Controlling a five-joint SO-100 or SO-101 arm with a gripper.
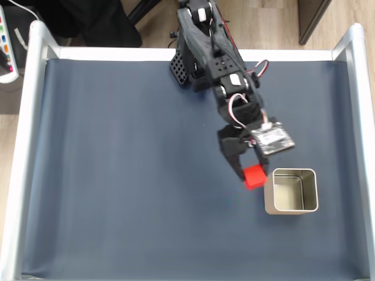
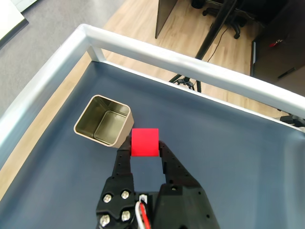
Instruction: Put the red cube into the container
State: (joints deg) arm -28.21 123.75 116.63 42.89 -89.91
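Observation:
The red cube (image 1: 254, 177) is clamped between the black fingers of my gripper (image 1: 251, 174), held above the dark blue mat just left of the container (image 1: 291, 191). In the wrist view the red cube (image 2: 144, 142) sits at the tips of my gripper (image 2: 144, 149), with the container (image 2: 102, 121) close on its left. The container is a square metal tin with rounded corners, open at the top, with a shiny bare interior. The cube is beside the tin's rim, not over its opening.
A silver frame (image 1: 27, 146) borders the mat on every side; in the wrist view the frame rail (image 2: 190, 67) runs behind the tin. The arm's body (image 1: 211, 52) reaches in from the top edge. Bare mat lies to the left in the fixed view.

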